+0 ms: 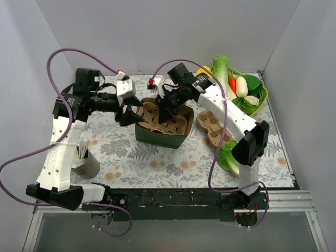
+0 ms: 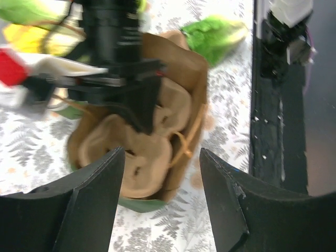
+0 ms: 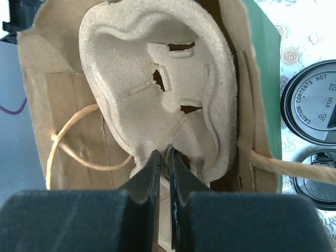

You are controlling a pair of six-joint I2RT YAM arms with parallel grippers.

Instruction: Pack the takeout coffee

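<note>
With the right gripper (image 3: 164, 156) pinching the tray (image 3: 157, 79) by its centre ridge, lower the tray level into the bag (image 3: 260, 73). Use the left gripper (image 2: 160, 157), jaws spread, to steady the rim.

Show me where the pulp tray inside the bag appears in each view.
Top: the tray is at the centre, in the bag.
Left wrist: tray in the middle, slightly low.
Right wrist: tray in the upper middle, large.
Shared landmark: the right hand pinching the tray, which shows in all three views.

White arms (image 1: 60, 152), black joints (image 1: 252, 144) (purple cables (image 1: 79, 50)).
</note>
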